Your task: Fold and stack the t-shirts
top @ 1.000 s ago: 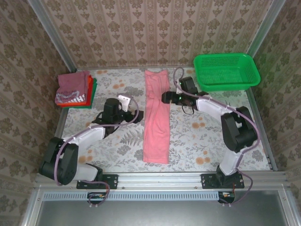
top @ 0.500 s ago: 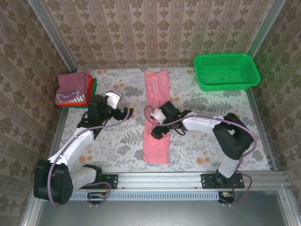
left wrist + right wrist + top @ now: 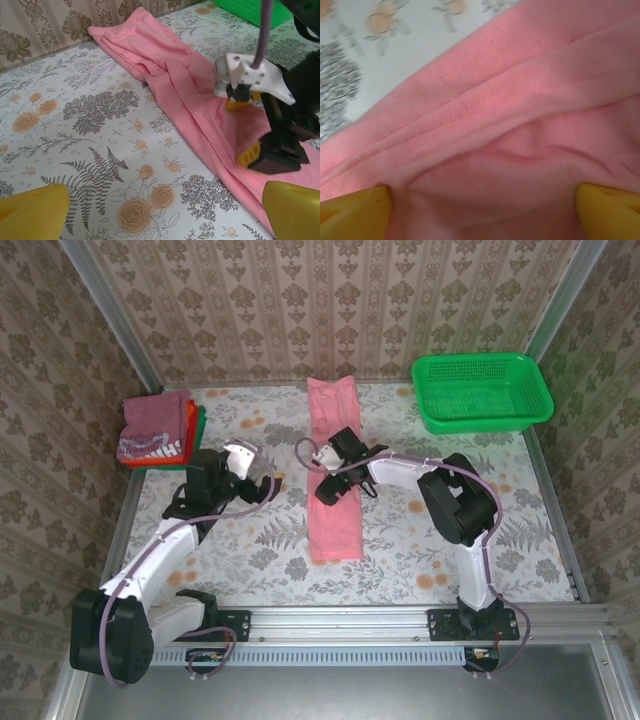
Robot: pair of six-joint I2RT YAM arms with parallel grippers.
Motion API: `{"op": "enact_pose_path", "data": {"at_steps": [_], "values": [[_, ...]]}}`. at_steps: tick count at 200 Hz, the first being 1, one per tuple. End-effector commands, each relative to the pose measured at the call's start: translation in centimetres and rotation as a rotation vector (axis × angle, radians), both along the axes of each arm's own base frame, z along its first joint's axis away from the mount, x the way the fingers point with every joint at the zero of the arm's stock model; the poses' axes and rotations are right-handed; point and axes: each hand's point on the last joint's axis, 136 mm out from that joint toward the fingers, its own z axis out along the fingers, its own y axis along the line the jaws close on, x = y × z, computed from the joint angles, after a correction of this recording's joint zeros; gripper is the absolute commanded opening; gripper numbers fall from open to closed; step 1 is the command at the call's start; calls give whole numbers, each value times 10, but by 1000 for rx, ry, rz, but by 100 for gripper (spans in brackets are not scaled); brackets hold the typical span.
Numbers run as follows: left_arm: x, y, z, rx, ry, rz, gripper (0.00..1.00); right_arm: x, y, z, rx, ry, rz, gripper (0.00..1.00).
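Status, near to far: left gripper [image 3: 262, 478] hangs over bare table [image 3: 255, 550] just left of the pink shirt [image 3: 334, 530], fingers [image 3: 35, 210] spread to full width, holding nothing. Next, right gripper [image 3: 328, 492] is down on the shirt about mid-length. On its wrist view I see both fingertips [image 3: 355, 210] wide apart and pressed onto the cloth, with a soft ridge bunched between them, so jaws open and no pinch made yet. Shirt is a long narrow strip with the sides already folded in, running from near the front of the table back to the rear wall, and it is a bit wrinkled and skewed where the gripper sits. I read the lengthwise folds as done and the crosswise folds as not done: the strip needs folding end over end into a packet like the others. Far left corner has the stack [image 3: 160, 430] of folded shirts, a maroon printed one on top with red-orange and green edges under it, and those look finished. Pink packet then has to land on that stack, well apart from where it lies now. Green basket [image 3: 482, 390] sits far right and looks bare inside, so my guess is pink is the last one.
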Motion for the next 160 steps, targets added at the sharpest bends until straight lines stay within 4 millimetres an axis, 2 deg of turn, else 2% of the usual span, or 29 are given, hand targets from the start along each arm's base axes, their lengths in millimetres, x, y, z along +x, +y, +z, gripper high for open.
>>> {"op": "enact_pose_path", "data": {"at_steps": [1, 13, 30, 38, 68, 96, 121, 131, 139, 160], "values": [[-2, 0, 8, 1, -23, -14, 100, 12, -8, 11, -39, -33, -4, 96], [-4, -3, 11, -1, -20, -34, 100, 9, -6, 29, -19, -62, 19, 98], [-12, -10, 15, 10, -21, -105, 100, -8, -2, 53, 39, -110, 68, 100], [-18, -14, 16, 24, -22, -151, 100, -20, -3, 60, 63, -115, 92, 100], [-42, -24, 18, 80, -26, -284, 100, -88, -10, 68, 59, -138, 306, 100], [-73, -28, 25, 107, -42, -412, 100, -153, -15, 57, -3, -138, 512, 100], [-95, -23, 25, 104, -32, -477, 100, -191, 0, 44, -33, -79, 607, 95], [-98, -20, 22, 98, -24, -477, 100, -199, 7, 37, -46, -74, 628, 92], [-98, -17, 19, 94, -20, -468, 100, -202, 11, 31, -55, -67, 634, 85], [-96, -12, 11, 90, -18, -447, 100, -197, 16, 20, -86, -72, 622, 71]]}}
